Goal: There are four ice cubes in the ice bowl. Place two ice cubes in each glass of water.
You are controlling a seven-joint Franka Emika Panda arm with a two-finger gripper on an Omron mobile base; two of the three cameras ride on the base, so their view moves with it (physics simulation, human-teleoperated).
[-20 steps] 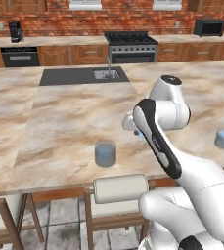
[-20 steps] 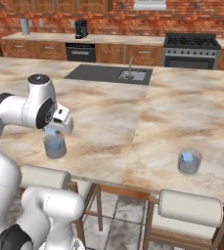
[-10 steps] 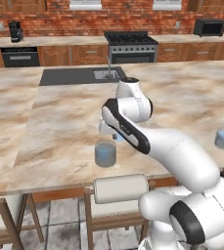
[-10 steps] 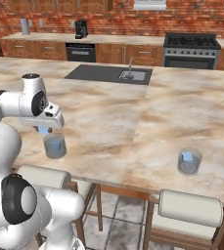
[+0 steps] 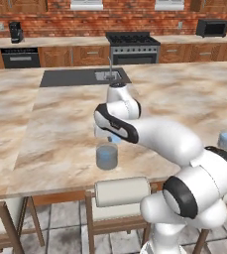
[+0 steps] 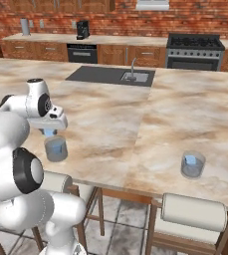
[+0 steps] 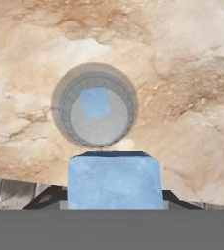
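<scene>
Holding an ice cube [image 7: 115,179] between the jaws, gripper [image 6: 49,130] poised just above the glass of water [image 5: 106,156] near the counter's [image 5: 60,144] front edge, toward the left end of the island. Seen down the hand: cube pinched between the two dark finger tips [image 7: 45,199], jaws narrowed on it, with the glass mouth [image 7: 94,105] directly beyond and a little off from the cube's line. Already lying in that glass: one pale blue cube [image 7: 95,102], so one of its two looks delivered. Farther along the same front edge, well apart to the right, standing above a stool: second glass of water [image 6: 192,164], showing a bluish patch inside that may be ice, though too small to count. No ice bowl to place from these angles, so remaining stock cannot be told. Judging by this: roughly midway or later, with the held cube about to become this glass's second. Left to do: centring slightly over the rim, releasing, then checking whether the right-hand glass needs more. Risk: cube clipping the rim and skidding across the marble.
</scene>
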